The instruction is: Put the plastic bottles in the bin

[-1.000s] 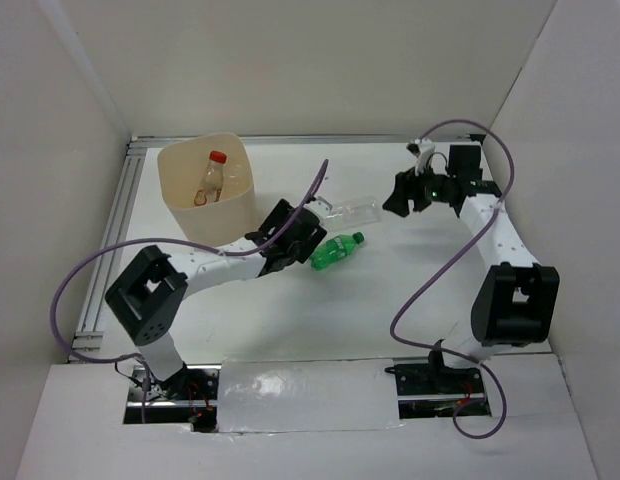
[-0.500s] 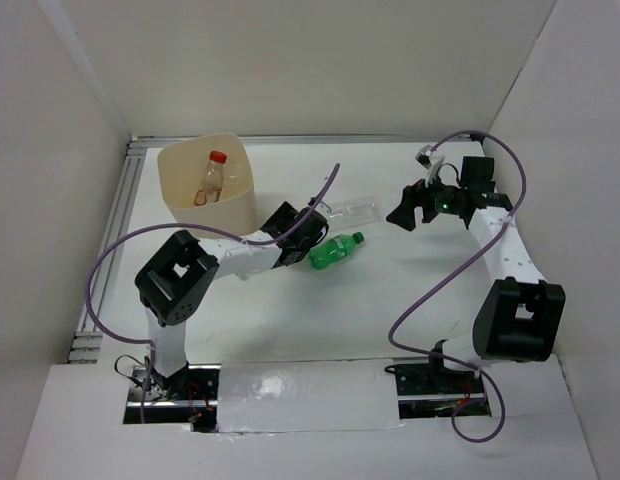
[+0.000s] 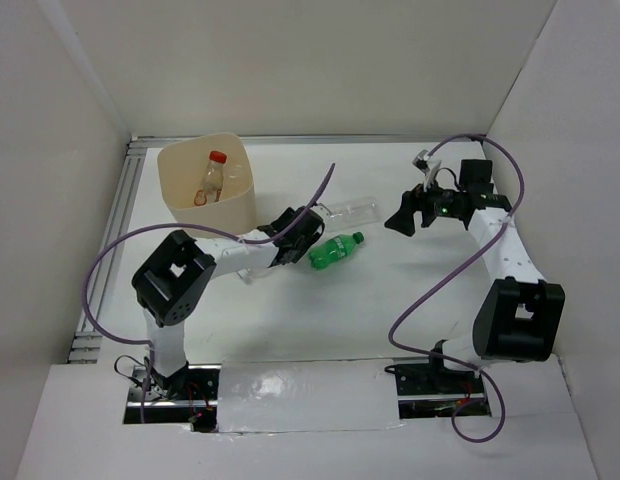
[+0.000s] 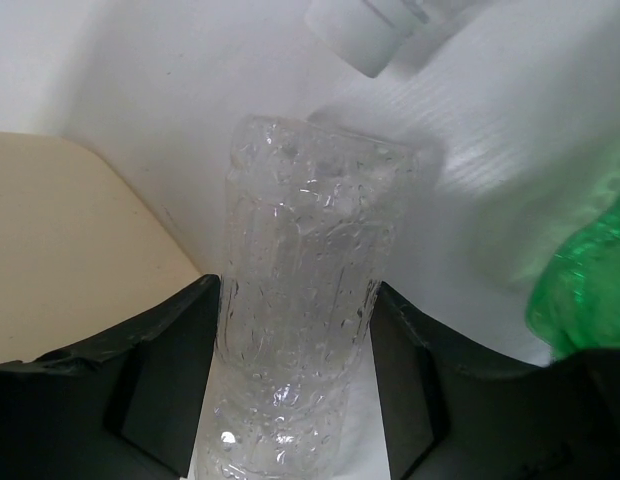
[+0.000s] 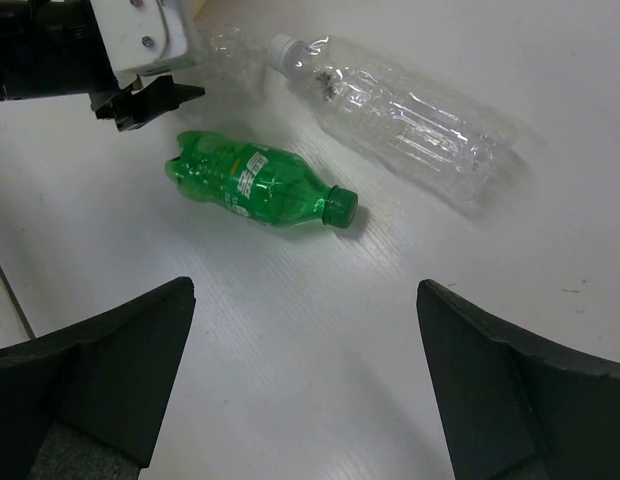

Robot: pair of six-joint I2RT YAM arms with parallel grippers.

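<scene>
— Why does the left pincer (image 3: 310, 223) sit low beside the bin (image 3: 233, 214)?
— It is clamped on a crumpled clear bottle (image 4: 305, 270) lying on the table (image 3: 290, 300), probably for a short lift over the rim
— And the right pincer (image 3: 401, 213)?
— Jaws apart, empty, facing the green bottle (image 5: 252, 184) and long clear bottle (image 5: 400, 105); a red-capped bottle (image 3: 211, 178) already stands in the bin

We note white panel walls (image 3: 320, 70) on three sides, white tabletop (image 3: 330, 310), aluminium rail (image 3: 110, 250) along left edge, even light.
</scene>
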